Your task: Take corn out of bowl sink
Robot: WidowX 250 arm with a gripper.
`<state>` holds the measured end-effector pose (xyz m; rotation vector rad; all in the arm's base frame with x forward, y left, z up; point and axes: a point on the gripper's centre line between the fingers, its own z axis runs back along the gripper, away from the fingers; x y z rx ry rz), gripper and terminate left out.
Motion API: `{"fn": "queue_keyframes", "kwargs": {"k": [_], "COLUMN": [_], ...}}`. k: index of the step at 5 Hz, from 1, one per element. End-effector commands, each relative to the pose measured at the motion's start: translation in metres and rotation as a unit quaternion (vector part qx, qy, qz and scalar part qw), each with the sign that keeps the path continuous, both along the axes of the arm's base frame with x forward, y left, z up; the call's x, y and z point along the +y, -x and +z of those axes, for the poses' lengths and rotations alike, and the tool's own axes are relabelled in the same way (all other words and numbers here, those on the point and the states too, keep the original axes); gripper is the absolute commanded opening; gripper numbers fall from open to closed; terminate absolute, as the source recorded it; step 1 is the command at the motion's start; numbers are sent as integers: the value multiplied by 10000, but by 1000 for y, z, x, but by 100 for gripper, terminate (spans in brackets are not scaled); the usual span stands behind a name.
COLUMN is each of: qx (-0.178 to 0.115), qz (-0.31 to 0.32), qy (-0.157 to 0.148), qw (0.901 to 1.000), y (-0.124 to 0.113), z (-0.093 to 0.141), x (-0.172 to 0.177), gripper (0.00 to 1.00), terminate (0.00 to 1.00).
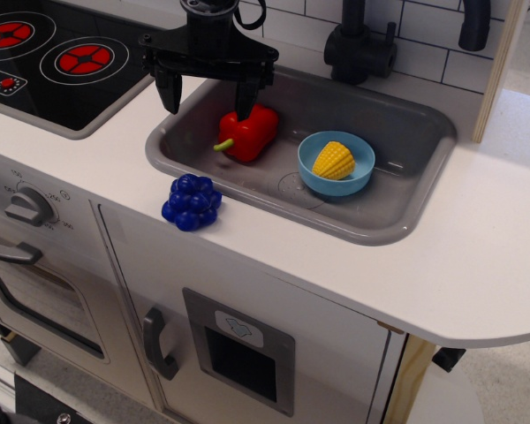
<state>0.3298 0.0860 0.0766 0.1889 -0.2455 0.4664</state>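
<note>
Resting in bowl [360, 179]: corn [333, 161]; gripper [207, 99] open above sink [406, 124]

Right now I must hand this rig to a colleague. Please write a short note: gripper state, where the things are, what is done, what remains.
Gripper: open, empty, hanging over the left part of the sink, above the red toy pepper, not over the bowl.
Corn: lies inside the light blue bowl, untouched.
Bowl: stands on the sink floor, right of the pepper, near the drain mark.
Blue toy grapes: on the white counter at the sink's front left edge, not part of the job.
Done: nothing yet.
Left: move the gripper right over the bowl, grasp the corn, lift it out, set it down in the sink.
</note>
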Motion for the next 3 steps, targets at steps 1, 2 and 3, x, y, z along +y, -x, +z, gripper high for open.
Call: {"fn": "queue_keyframes", "kwargs": {"k": [1, 2, 3], "qx": [0, -217, -203], "qz": [0, -249, -752], "qy": [0, -163, -165], "qw": [10000, 9993, 9968], "y": [0, -22, -40], "z": [0, 5, 4], "x": [0, -11, -28], "gripper": [100, 100, 100], "terminate": [0, 0, 0]}}
